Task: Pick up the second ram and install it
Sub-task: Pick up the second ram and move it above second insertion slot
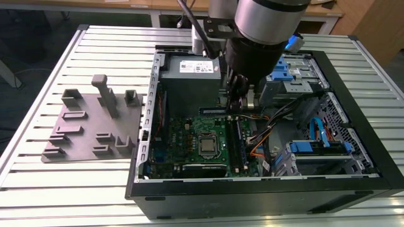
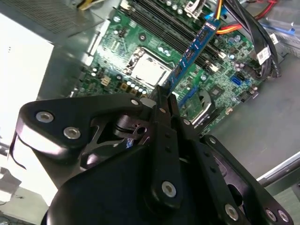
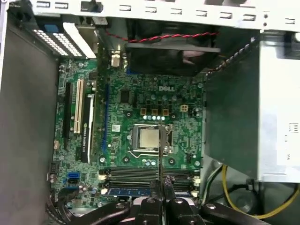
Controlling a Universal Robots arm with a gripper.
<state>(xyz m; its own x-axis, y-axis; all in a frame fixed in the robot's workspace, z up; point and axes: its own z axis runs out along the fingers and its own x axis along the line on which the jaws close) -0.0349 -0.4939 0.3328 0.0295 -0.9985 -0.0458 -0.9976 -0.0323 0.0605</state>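
In the second wrist view my gripper (image 2: 161, 96) is shut on the second ram (image 2: 194, 49), a thin blue-green stick with small chips that reaches out past the black fingertips over the green motherboard (image 2: 140, 42). The first wrist view shows the same stick edge-on as a thin dark line (image 3: 161, 150) rising from the gripper (image 3: 161, 187), crossing the long black memory slots (image 3: 131, 176). Another blue stick (image 3: 129, 191) lies seated in a slot beside them. In the exterior view the gripper (image 1: 239, 106) hangs inside the open computer case above the motherboard (image 1: 189, 135).
The processor socket (image 3: 146, 139) sits mid-board. A grey power supply (image 1: 189, 80) fills the case's far corner. Orange and black cables (image 1: 262, 139) and a blue drive cage (image 1: 315, 146) lie toward the exterior view's right. A grey fixture plate with blocks (image 1: 88, 123) rests on the slatted table, left.
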